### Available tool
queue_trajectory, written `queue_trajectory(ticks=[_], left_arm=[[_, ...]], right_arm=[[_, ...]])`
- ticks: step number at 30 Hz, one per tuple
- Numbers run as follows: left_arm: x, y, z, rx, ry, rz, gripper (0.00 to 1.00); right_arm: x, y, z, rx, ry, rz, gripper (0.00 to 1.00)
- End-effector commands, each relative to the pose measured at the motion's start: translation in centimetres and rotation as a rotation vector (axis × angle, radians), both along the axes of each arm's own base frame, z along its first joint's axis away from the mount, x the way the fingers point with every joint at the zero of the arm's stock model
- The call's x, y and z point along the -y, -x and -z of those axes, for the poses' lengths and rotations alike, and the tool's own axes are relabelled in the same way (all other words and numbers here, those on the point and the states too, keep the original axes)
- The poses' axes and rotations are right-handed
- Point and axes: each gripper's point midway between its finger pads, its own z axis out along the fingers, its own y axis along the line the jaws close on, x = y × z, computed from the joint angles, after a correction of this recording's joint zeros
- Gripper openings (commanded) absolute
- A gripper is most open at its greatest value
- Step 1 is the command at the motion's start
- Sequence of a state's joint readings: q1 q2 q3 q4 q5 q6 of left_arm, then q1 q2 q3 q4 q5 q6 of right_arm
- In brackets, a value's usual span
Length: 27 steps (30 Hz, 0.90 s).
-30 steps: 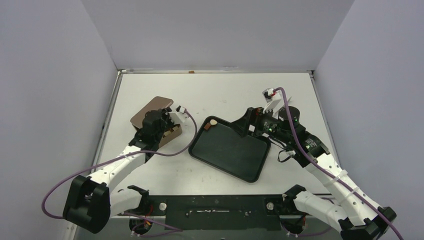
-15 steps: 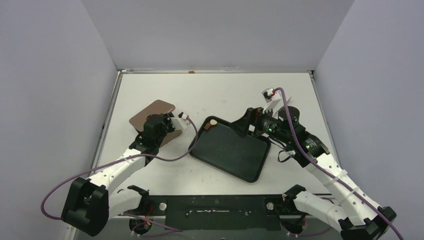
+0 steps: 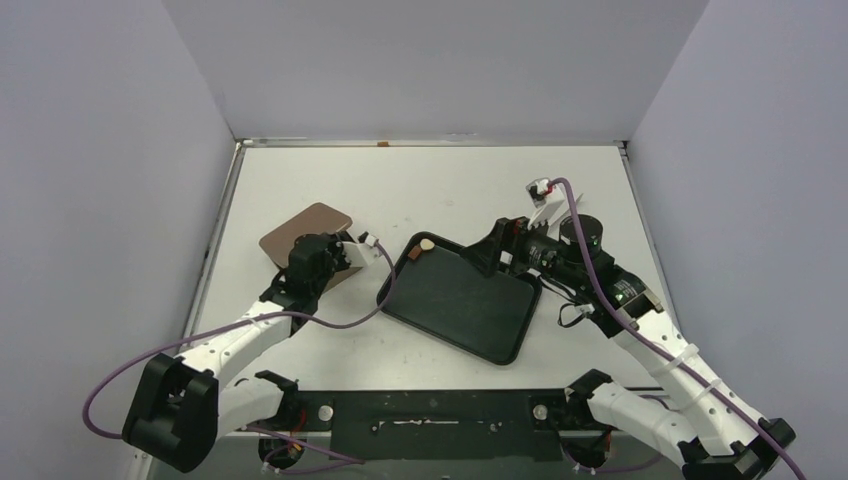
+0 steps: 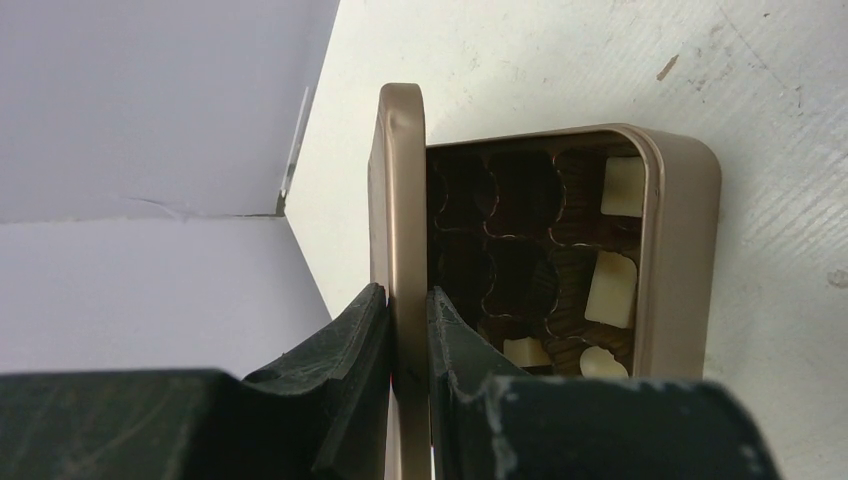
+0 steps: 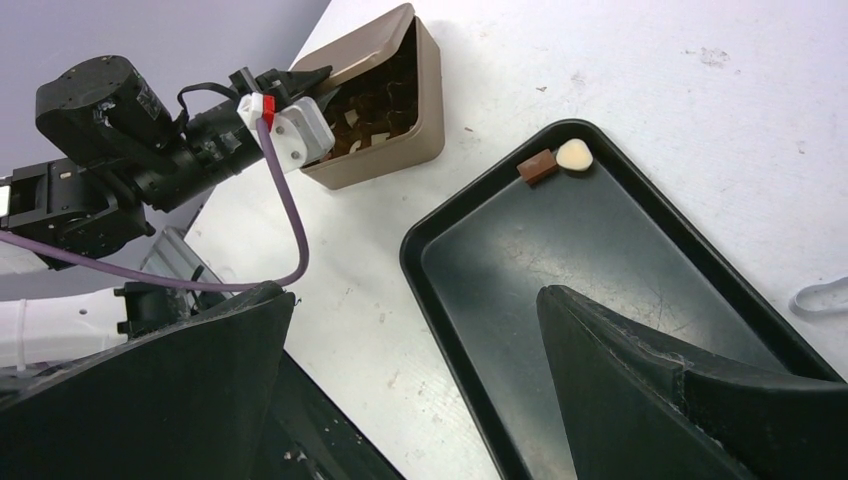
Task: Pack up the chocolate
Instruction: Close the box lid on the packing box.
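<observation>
hiding some chocolate [image 4: 611, 289], lid [image 4: 398, 190] in left pincer [image 4: 408, 312]

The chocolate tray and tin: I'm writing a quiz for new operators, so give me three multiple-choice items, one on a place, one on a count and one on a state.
1. Where on the black tray do the loose chocolates lie?
A) the middle
B) one corner
C) spread along the near rim

2. How many pieces lie on the tray?
A) none
B) five
C) two

3. What is the left gripper doing?
A) shut on the lid
B) open over the tray
C) shut on a chocolate

Answers:
1 B, both pieces sit against one corner of the rim.
2 C, one is brown and one is cream.
3 A, it pinches the lid's edge beside the open tin.
</observation>
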<state>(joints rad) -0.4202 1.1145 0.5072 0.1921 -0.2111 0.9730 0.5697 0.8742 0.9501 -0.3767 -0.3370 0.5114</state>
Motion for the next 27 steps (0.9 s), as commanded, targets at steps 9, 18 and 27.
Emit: queue_trajectory(ticks=[9,18,27], left_arm=[[1.8,-0.9,-2.5,0.071,0.049,0.057,0.00],[2.5,0.9,-1.8,0.021,0.040,0.066,0.03],[2.9,2.2,-1.9,0.009,0.058,0.062,0.32]], right_arm=[[0.5,-0.4,-1.6,0.061,-0.013,0.026,0.99],[0.3,-1.2,-0.5,0.044,0.014,0.035,1.00],[0.5,-1.7,0.6,0.024,0.034,0.055,1.00]])
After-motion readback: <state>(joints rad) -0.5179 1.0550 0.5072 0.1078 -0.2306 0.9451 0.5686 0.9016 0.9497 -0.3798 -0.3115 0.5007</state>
